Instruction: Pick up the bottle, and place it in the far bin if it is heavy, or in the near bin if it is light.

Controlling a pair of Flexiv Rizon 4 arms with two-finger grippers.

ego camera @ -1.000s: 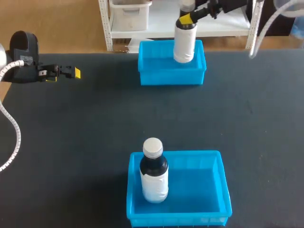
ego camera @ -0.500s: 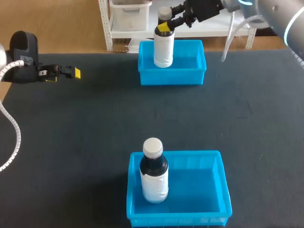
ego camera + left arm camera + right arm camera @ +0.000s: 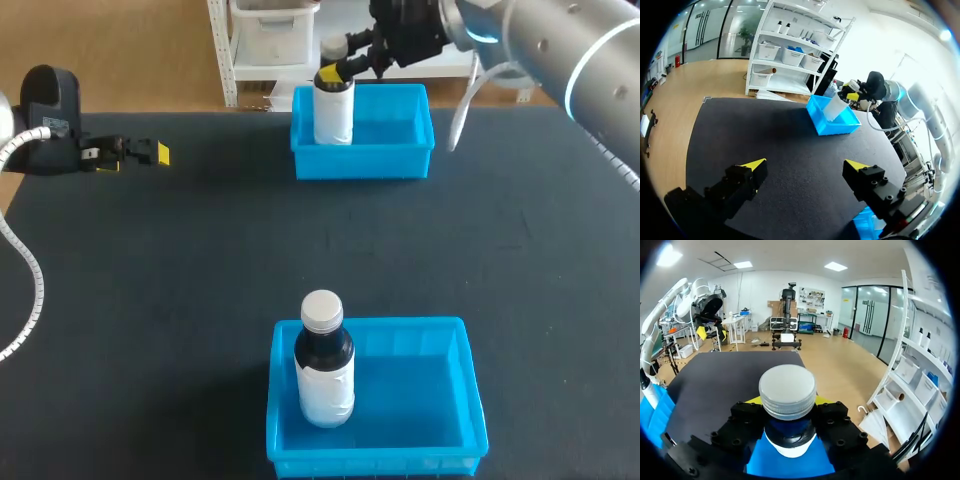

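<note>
A dark, matte table top [image 3: 200, 260] carries two open blue plastic bins, the far bin [image 3: 400, 160] near the back edge and the near bin [image 3: 410, 400] close to the robot. A second white-labelled bottle with a dark neck and pale cap [image 3: 323, 365] stands upright in the near bin's left part. The task's bottle, white-bodied with a pale grey screw cap [image 3: 333, 108], is upright in the left part of the far bin, and the right gripper [image 3: 337, 72] is clenched on its neck just under the cap. The right wrist view shows the cap between the two black fingers with the yellow tips on either side. Whether the bottle's base already rests on the bin floor cannot be made out. The left gripper [image 3: 150, 153] lies low at the table's left side, well apart from both bins, its fingers spread with nothing between them. The step in hand looks like the placing itself, the bottle seemingly judged heavy. The next move would call for settling the base on the bin floor, releasing the neck, and lifting straight up so the fingers clear the cap without tipping the bottle against the bin wall.
</note>
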